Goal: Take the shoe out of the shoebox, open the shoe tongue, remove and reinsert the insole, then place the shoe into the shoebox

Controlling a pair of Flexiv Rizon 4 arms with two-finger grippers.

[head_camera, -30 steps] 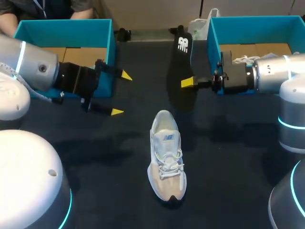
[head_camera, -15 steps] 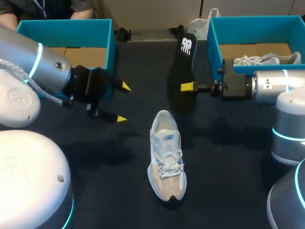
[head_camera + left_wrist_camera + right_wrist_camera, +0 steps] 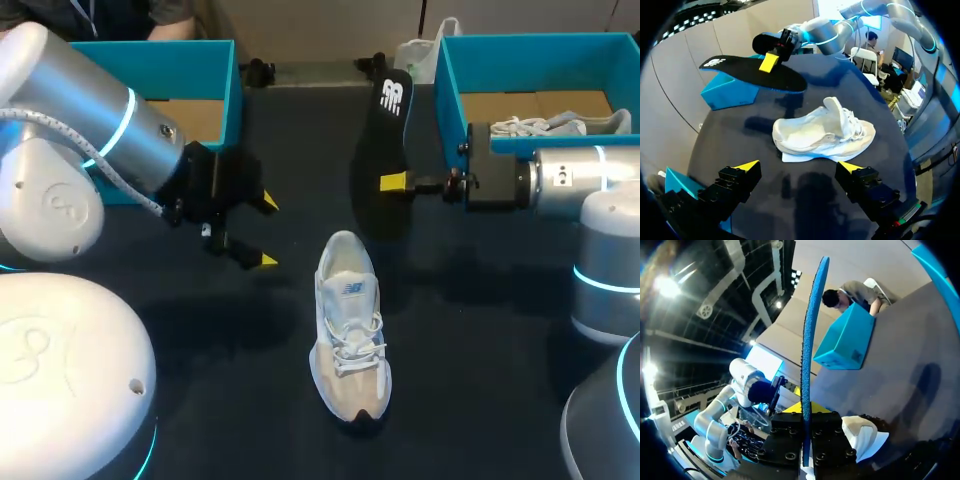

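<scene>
My left gripper stands wide with nothing between its fingers. Just ahead of it, not touching, the shoe sits on the table, out of its box. Its tongue looks lifted, though I can't tell how far. Beyond the shoe my right gripper pinches the insole by its edge, held up off the table. Past that is the shoebox. So the insole is out and reinserting comes next. I judge that calls for steadying the shoe, then feeding the insole in toe-first.
</scene>
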